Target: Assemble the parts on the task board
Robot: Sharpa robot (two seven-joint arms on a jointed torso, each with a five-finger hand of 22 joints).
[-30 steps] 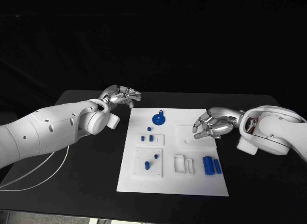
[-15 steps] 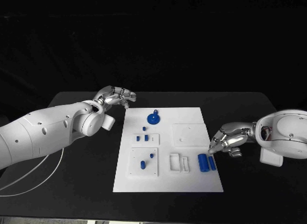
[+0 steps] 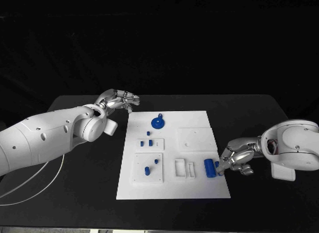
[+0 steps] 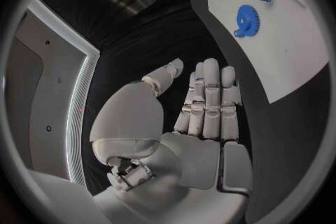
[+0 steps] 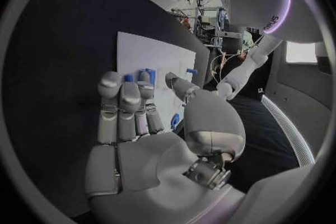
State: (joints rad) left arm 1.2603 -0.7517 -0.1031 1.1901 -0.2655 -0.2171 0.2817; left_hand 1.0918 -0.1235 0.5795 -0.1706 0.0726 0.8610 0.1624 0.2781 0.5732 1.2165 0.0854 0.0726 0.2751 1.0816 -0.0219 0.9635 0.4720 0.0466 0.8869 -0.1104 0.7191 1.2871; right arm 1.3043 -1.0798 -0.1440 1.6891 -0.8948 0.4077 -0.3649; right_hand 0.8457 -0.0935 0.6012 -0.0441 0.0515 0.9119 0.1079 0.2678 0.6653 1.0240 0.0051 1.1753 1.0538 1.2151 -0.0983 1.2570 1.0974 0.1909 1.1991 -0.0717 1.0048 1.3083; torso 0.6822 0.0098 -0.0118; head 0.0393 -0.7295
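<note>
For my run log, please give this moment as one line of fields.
left hand: open, off board's far left corner | right hand: at blue cylinders, grip unclear | task board: gear lying flat

Light falls from above onto the white board [image 3: 175, 155], which glows bright against the black table [image 3: 75, 145] and a dark backdrop. Shadows are faint. Both wrist views are fisheye circles, bending straight edges near the rim, where the picture goes soft.
</note>
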